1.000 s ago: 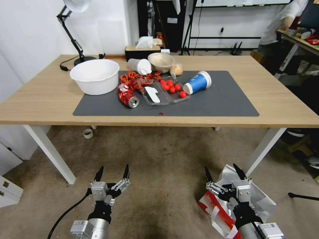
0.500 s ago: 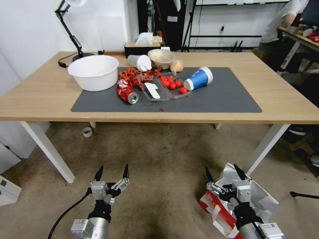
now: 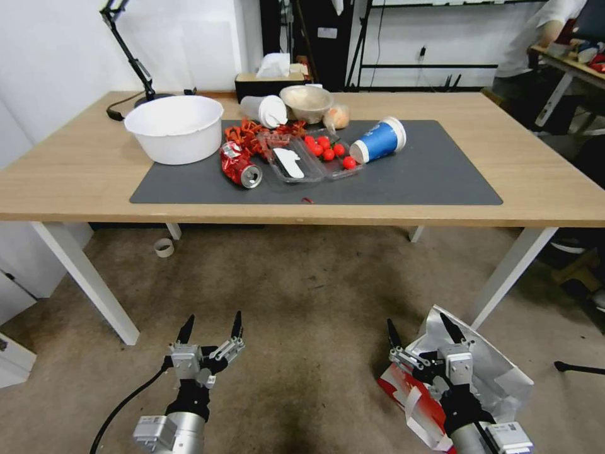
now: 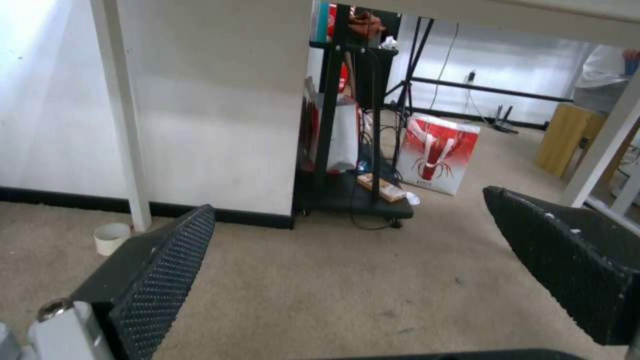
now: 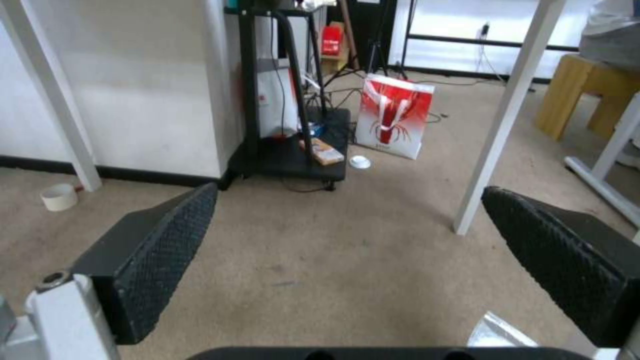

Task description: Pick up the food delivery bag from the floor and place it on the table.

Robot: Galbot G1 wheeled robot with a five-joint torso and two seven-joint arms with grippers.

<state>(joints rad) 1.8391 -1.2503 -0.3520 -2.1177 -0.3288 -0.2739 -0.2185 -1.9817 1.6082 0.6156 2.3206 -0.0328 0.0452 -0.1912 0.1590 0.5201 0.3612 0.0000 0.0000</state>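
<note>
One table (image 3: 75, 183) of light wood on white angled legs spans the head view and serves as the landmark; one dark grey mat (image 3: 435, 176) lies along the middle of its top. Below and in front of it stretches the floor (image 3: 302, 290), a worn beige-brown carpet.

One food delivery bag (image 3: 498, 372) lies on the floor in front of the table's right front leg, tipped on its side, its crinkled silver lining facing up and a red panel with white strap handles toward the robot. A second red-and-white bag (image 5: 393, 117) stands upright on the carpet beyond the table's far side, beside a black rack (image 5: 287, 150).

On the mat sit one large white bowl (image 3: 174, 128) at the left end, one crushed red can (image 3: 239, 167), one clear plastic tray (image 3: 293, 164), six red tomatoes (image 3: 328, 151) and one blue paper cup (image 3: 378, 142) lying on its side. One roll of tape (image 3: 164, 247) rests on the floor under the table's left side.

Two grippers hang low in front of the table. The left gripper (image 3: 211, 328) hovers over bare carpet, fingers spread wide, holding nothing. The right gripper (image 3: 421, 329) is over the delivery bag's far left edge, fingers equally wide apart, nothing gripped; whether it touches the bag cannot be told.
</note>
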